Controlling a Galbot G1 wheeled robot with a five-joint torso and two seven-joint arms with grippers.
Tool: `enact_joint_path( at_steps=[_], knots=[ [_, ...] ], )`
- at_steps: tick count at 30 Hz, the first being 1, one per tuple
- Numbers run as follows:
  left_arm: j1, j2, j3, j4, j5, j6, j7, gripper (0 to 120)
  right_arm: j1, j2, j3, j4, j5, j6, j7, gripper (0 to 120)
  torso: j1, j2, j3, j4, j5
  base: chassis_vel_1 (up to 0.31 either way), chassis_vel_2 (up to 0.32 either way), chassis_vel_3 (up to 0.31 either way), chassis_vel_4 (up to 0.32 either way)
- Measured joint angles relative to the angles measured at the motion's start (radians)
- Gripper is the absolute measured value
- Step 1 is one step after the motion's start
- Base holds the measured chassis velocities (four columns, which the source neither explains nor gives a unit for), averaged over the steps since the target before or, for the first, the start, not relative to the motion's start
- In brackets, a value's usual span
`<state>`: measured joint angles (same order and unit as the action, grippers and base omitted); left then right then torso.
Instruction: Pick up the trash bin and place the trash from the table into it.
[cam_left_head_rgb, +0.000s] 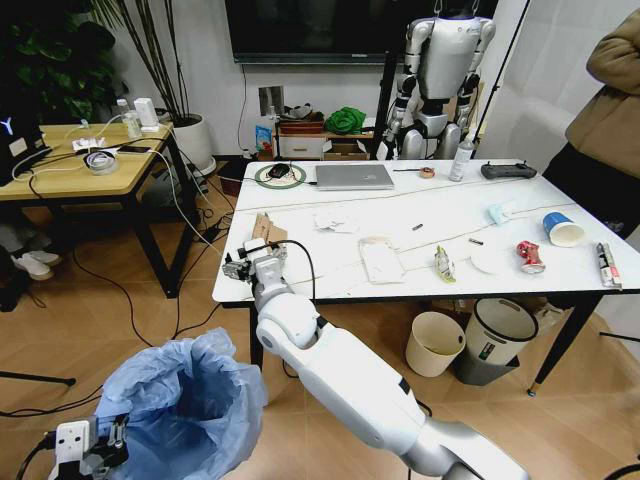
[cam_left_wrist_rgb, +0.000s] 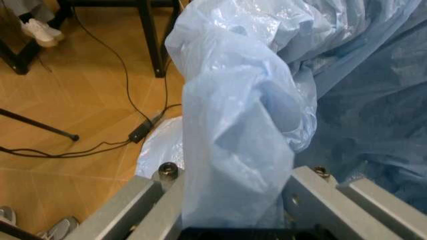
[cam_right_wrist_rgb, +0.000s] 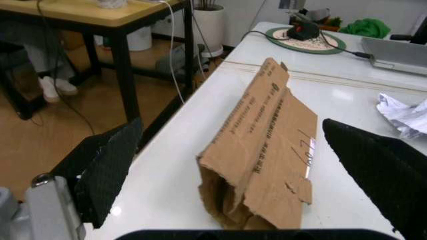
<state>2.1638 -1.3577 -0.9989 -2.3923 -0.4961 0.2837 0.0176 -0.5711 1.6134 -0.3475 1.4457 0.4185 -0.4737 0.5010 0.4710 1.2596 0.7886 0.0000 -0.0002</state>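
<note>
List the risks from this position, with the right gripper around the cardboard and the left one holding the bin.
1. The right gripper is open, its fingers astride the cardboard piece, which stands folded and springy near the table edge; closing might crush it or nudge it off.
2. The left gripper pinches only the bag of the trash bin; the thin plastic may slip or tear.

Wood floor (cam_left_head_rgb: 110, 330), white wall (cam_left_head_rgb: 215, 60), dark screen (cam_left_head_rgb: 320, 25), potted plant (cam_left_head_rgb: 60, 60)
</note>
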Motion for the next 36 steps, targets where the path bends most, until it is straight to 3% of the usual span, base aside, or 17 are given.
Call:
enact_joint_path(
  at_steps=[29, 33, 36],
  knots=[
    [0.0, 0.004, -0.034, -0.01, -0.027, 0.004, 0.003, 0, 0.068, -0.005, -0.042, -0.141, 0.001, 0.025, -0.033, 100, 0.0, 0.0, 0.0, 0.0, 0.0002, 0.0, 0.0, 0.0, 0.0],
    [0.001, 0.002, -0.034, -0.012, -0.027, 0.004, 0.002, 0, 0.066, -0.005, -0.053, -0.157, 0.0, 0.059, -0.061, 90, 0.0, 0.0, 0.0, 0.0001, 0.0002, 0.0, 0.0, 0.0, 0.0],
    [0.004, 0.001, -0.04, -0.013, -0.029, 0.004, 0.002, 0, 0.066, -0.005, -0.048, -0.168, -0.007, 0.075, -0.082, 75, 0.0, 0.0, 0.0, 0.0001, 0.0002, 0.0, 0.0, 0.0, 0.0]
  ],
)
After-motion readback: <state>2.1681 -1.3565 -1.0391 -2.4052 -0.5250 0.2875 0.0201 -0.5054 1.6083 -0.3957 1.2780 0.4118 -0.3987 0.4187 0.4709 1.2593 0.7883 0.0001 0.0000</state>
